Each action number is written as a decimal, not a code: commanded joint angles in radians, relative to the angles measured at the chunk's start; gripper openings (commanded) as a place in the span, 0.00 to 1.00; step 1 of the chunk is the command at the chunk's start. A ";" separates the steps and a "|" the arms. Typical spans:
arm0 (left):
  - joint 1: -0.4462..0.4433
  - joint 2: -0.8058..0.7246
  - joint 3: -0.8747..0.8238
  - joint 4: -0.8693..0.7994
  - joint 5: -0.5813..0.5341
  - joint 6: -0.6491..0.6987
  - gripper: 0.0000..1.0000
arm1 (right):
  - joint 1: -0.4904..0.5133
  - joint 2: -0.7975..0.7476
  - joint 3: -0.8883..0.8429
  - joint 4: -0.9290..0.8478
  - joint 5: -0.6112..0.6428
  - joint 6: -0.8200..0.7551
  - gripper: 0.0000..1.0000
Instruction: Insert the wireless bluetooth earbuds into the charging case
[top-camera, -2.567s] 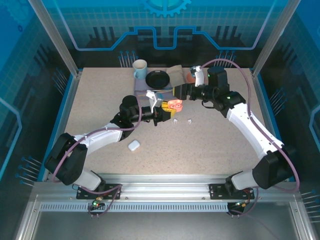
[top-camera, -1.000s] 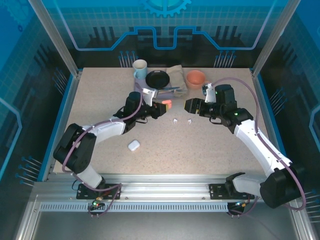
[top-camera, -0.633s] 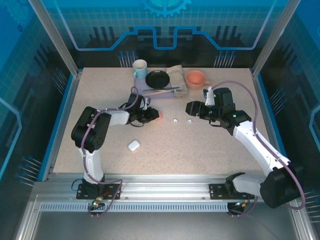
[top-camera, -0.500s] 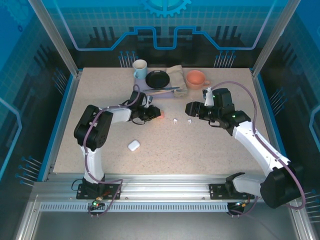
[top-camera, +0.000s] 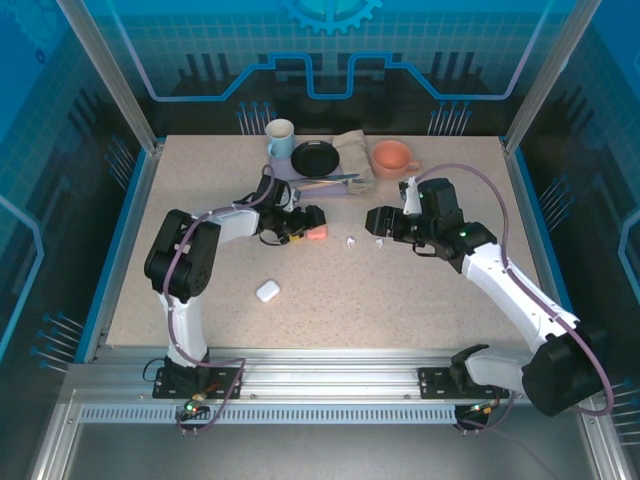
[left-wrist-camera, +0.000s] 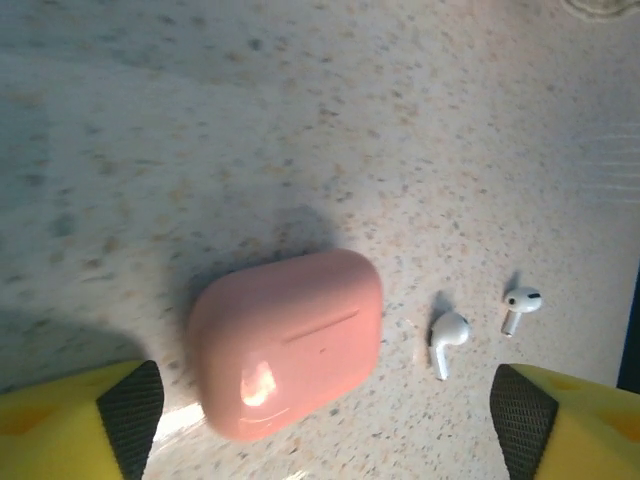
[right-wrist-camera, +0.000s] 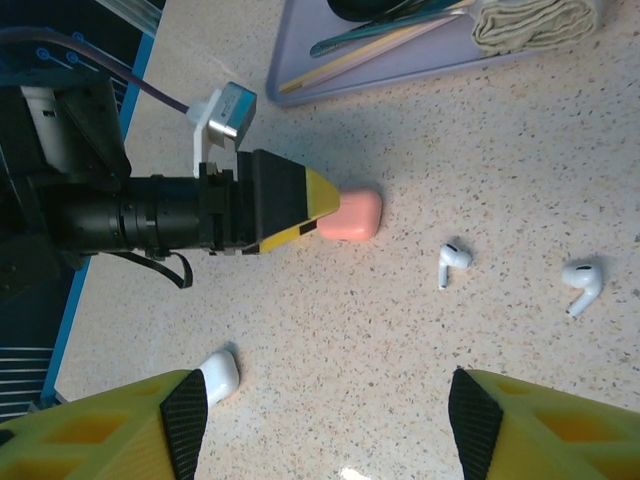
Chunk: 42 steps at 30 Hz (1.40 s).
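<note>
1. Two white earbuds lie loose on the table (top-camera: 400, 300), just apart from each other. In the right wrist view the left earbud (right-wrist-camera: 453, 262) sits right of centre and the right earbud (right-wrist-camera: 583, 282) sits near the right edge.
2. Both lie ahead of the right gripper (right-wrist-camera: 330, 410), up and to the right of the gap between its fingers. Each stem points down and slightly left in that view, roughly square to the line between the fingers, so a pinch would likely close across a stem.
3. The right gripper is spread wide and holds nothing. In the top view it is just above the right earbud, so it looks the nearer arm for that one.
4. The left gripper (left-wrist-camera: 327, 408) is also spread wide and holds nothing. The pink case (left-wrist-camera: 287, 343) lies on the table between and just beyond its fingertips, apparently touching neither.
5. The pink case's lid is shut, so its contents are hidden. The left earbud is just to its right.
6. The white case (right-wrist-camera: 215, 375) lies at lower left, well apart from the earbuds, and appears shut. It would probably need opening before the earbuds go in.
7. At the top of the frame a tray (right-wrist-camera: 300, 95) holds a black plate (top-camera: 315, 157), a cloth (right-wrist-camera: 530, 20) and thin utensils. A mug (top-camera: 280, 133) and an orange cup (top-camera: 392, 157) flank it, and I cannot tell what they hold.
</note>
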<state>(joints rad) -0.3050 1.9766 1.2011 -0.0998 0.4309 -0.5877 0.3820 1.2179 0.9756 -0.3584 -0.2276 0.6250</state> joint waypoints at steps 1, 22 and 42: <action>0.027 -0.053 0.009 -0.146 -0.081 0.043 0.92 | 0.035 0.017 0.015 0.003 0.025 0.005 0.68; 0.226 -0.637 -0.173 -0.289 -0.447 0.059 0.99 | 0.541 0.636 0.430 -0.197 0.193 -0.213 0.79; 0.515 -0.746 -0.257 -0.296 -0.223 -0.072 0.99 | 0.733 1.152 0.980 -0.521 0.479 -0.269 0.83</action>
<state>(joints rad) 0.2020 1.2549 0.9375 -0.3805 0.1680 -0.6640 1.1122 2.3287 1.9114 -0.8196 0.2134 0.3576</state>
